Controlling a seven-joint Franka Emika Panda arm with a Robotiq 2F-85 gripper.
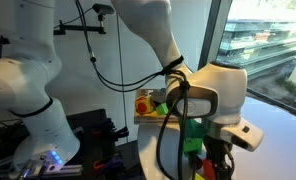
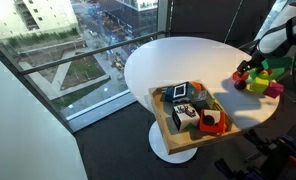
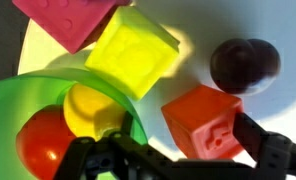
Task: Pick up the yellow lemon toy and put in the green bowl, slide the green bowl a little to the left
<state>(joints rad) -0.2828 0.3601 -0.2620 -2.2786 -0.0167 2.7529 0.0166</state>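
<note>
Wrist view, nearest first: the gripper enters from 6 o'clock, its two black fingers spread as wide as they go and holding nothing. The finger at 7 o'clock hangs over the rim of the bowl; whether it touches cannot be told. The bowl fills the 8 o'clock corner. The lemon lies inside it, against the wall at the bowl's 2 o'clock, with a red round toy touching it at its 7 o'clock. So the first step looks done and the slide looks left to do. The lemon seems a light, hard, smooth plastic oval, likely slippery, best pinched across its short middle. The bowl seems light, stiff and thin-walled and should glide easily on the white table. Take it by the rim, or push its wall gently so it does not tip. Between the fingers sits a red-orange block. Beyond lie a yellow block at 12 o'clock, a pink block at 11 and a maroon fruit at 2. Farthest, in an exterior view, a wooden tray sits well apart.
</note>
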